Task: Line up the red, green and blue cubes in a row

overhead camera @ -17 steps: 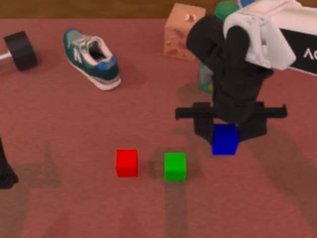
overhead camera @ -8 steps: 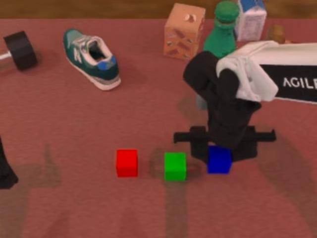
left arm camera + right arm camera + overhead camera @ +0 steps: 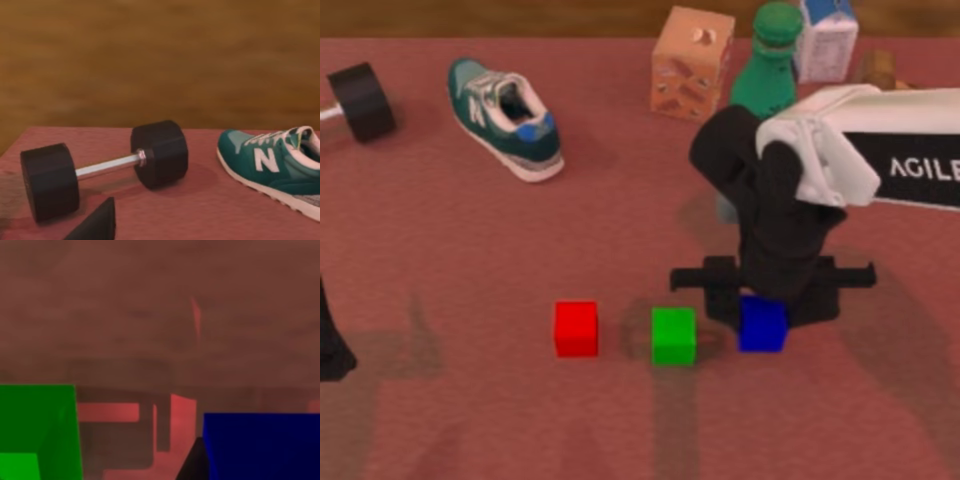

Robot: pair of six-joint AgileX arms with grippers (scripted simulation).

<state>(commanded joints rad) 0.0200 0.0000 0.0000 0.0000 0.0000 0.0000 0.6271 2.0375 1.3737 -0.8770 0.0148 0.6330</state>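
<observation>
Reddish-brown matte tabletop [image 3: 470, 250]: three small cubes near its front edge, third being placed.
Bright red plain cube [image 3: 576, 328] and bright green plain cube [image 3: 673, 335] stood apart in one line; deep blue plain cube [image 3: 762, 324] sat just right of green, a shade farther back, clenched in the right pincer [image 3: 770, 300]. Advised: settle it flat, level with its neighbours, gap matched, release straight up. Left pincer [image 3: 332, 345] parked at the left edge, grip state indeterminable.
</observation>
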